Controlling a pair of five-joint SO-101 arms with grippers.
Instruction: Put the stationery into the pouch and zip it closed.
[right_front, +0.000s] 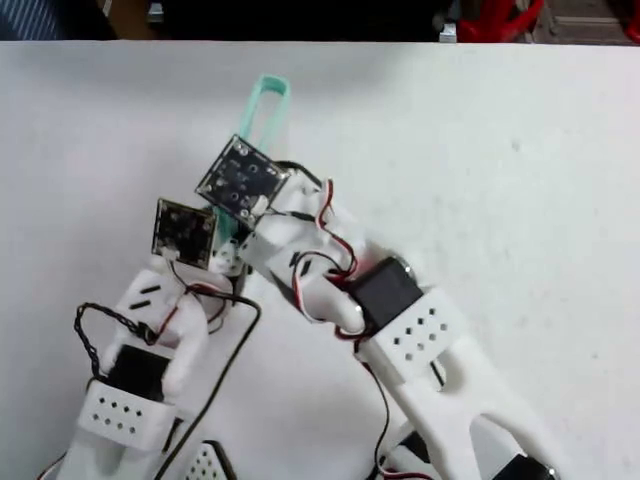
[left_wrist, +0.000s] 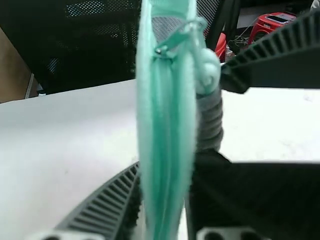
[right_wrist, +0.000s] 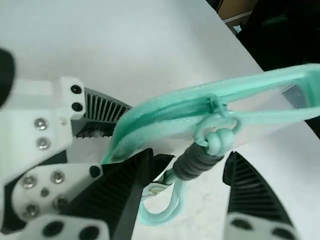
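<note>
Steadying the mint pouch (left_wrist: 165, 125) on edge over the bench (right_front: 520, 150), the left fingers (left_wrist: 107, 207) are gripping one end while the right fingers (right_wrist: 125, 190) are hanging open astride its zipper pull (right_wrist: 197, 161), probably needing a firm pinch first.

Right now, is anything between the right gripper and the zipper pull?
Nothing visible. The grey zipper pull hangs between the open jaws of the right gripper, off the teal pouch, whose end the left gripper clamps.
</note>
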